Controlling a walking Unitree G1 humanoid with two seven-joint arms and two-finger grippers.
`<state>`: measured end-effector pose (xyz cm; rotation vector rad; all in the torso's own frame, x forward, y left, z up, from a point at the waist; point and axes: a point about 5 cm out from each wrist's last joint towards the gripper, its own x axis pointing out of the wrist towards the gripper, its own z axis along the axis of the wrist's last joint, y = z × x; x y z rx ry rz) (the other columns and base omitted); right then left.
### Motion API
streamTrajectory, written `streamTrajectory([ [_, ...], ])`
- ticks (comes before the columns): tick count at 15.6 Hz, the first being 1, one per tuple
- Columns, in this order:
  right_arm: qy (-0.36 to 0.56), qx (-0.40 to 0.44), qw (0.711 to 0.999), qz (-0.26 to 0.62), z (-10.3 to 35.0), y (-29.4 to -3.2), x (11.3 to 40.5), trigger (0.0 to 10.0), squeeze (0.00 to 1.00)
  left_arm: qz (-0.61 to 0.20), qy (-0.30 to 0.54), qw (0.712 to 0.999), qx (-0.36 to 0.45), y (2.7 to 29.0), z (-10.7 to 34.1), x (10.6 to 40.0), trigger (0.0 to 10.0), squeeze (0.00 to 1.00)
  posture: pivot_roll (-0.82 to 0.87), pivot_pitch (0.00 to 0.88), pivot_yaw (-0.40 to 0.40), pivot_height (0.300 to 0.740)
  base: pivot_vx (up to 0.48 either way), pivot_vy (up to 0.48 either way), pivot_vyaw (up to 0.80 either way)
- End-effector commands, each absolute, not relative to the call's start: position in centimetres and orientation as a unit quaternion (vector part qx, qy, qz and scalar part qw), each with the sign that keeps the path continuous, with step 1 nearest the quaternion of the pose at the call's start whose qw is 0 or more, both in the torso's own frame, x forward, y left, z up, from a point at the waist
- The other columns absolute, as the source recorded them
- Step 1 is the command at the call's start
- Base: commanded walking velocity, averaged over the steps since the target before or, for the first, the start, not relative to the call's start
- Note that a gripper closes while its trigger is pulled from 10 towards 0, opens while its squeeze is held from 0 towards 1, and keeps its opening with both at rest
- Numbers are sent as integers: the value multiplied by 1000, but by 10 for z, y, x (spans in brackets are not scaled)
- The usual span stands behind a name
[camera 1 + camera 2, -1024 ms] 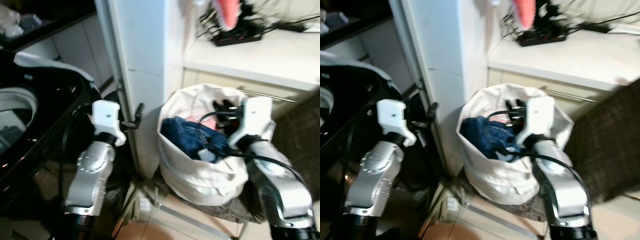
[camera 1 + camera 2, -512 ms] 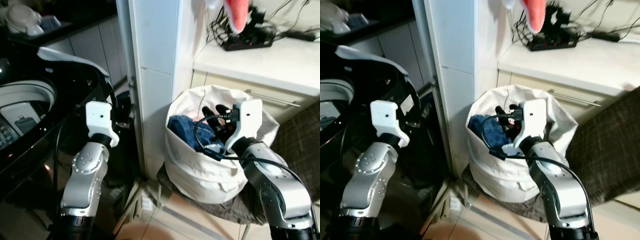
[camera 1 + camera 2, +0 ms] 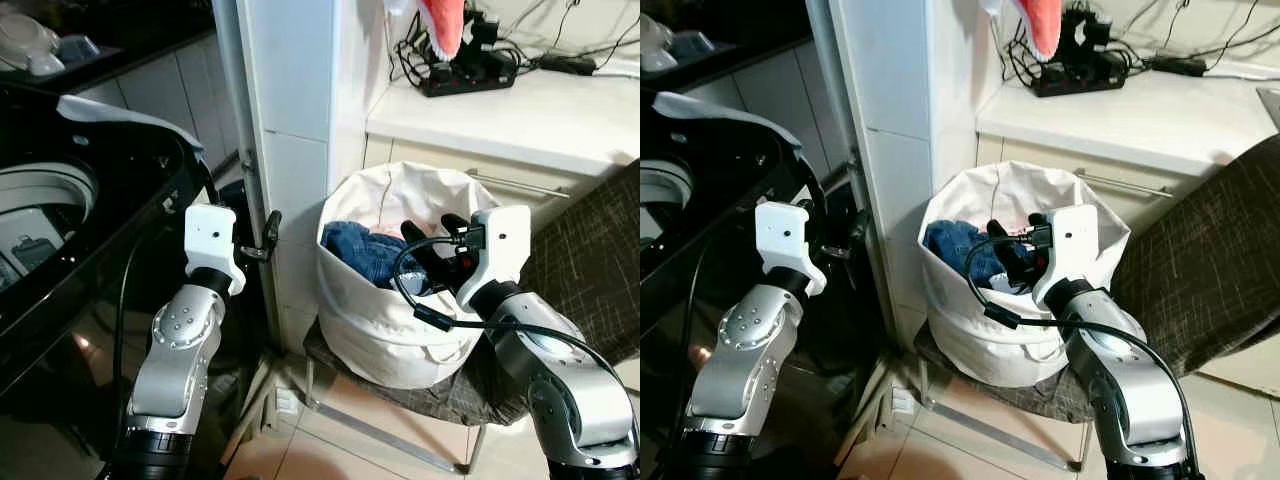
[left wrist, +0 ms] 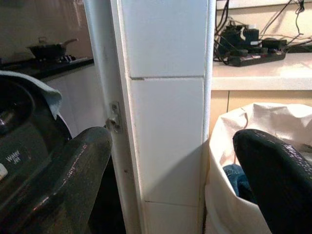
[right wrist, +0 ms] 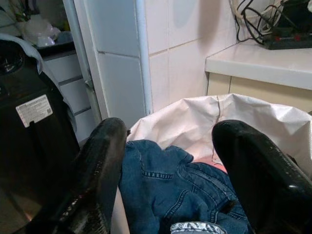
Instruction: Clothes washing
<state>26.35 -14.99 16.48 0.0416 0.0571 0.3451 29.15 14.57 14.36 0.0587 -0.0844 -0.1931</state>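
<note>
Look at the chair (image 3: pixel 400 385) first: its seat, covered in dark checked fabric, carries the white laundry bag (image 3: pixel 395 320), which sits squarely on it and holds blue denim (image 3: pixel 365 250) (with something pink behind it). The chair's metal legs stand on the pale tiled floor (image 3: pixel 370 455). To your right, above the bag, you have a white counter (image 3: pixel 520 115); lying on it against the wall is a black power strip (image 3: pixel 470 78) with a tangle of cables.
</note>
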Motion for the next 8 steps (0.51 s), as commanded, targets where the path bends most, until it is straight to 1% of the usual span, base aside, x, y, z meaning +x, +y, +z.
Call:
streamTrajectory([
  [1, 34, 4, 984, 175, 164, -149, 261, 10000, 1000, -107, -55, 992, 37, 140, 152, 293, 10000, 0, -43, 0, 31, 740, 0, 0, 0],
  [2, 42, -8, 984, 171, 162, -150, 261, 10000, 1000, -113, -60, 991, 43, 137, 153, 293, 10000, 0, -46, 0, 32, 740, 0, 0, 0],
  [3, 50, -23, 985, 164, 160, -151, 261, 10000, 0, -118, -68, 989, 52, 135, 155, 292, 10000, 0, -46, 0, 32, 740, 0, 0, 0],
  [5, 46, -30, 985, 163, 161, -151, 261, 10000, 0, -116, -74, 989, 47, 134, 157, 293, 10000, 0, -49, 0, 32, 740, 0, 0, 0],
  [6, 48, -44, 984, 164, 160, -150, 261, 10000, 0, -115, -74, 990, 45, 133, 157, 293, 10000, 0, -50, 0, 32, 740, 307, 0, 456],
  [8, 49, -53, 984, 166, 160, -150, 260, 10000, 0, -115, -73, 990, 43, 133, 157, 293, 10000, 0, -50, 0, 32, 740, 322, 0, 800],
])
